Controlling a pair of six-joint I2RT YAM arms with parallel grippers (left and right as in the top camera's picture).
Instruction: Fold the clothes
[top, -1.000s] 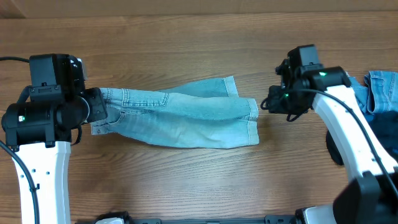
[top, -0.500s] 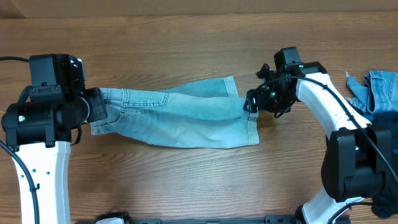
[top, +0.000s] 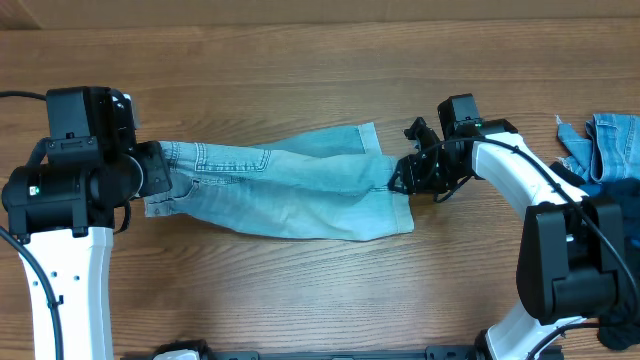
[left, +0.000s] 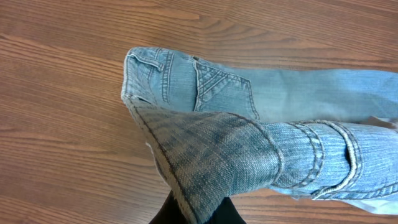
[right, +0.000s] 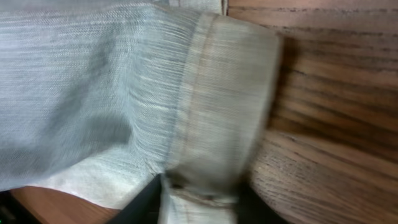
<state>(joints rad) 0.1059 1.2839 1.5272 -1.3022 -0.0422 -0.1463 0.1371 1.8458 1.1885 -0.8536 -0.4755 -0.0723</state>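
Evidently the jeans (top: 290, 195) lay stretched left to right across the middle of the wooden table (top: 300, 80), with one arm at each end. The left gripper (top: 152, 172) was closed on the waistband (left: 211, 155). In the left wrist view the denim rose from the table in a pinched fold towards the fingers, probably so that this end stayed anchored while the other end was worked. At the right end, the right gripper (top: 402, 180) sat at the hem (right: 217, 93). Its own camera, though blurred, showed the turned-up cuff running down between the two dark fingers, which looked narrowed onto it. Taking the hem near its middle would let the leg be carried leftward over the body of the garment, a likely first fold. The leg nearer the far side peeked out beyond the upper one, so the layers might slip apart when lifted. More denim (top: 610, 140) waited at the right edge, well apart.
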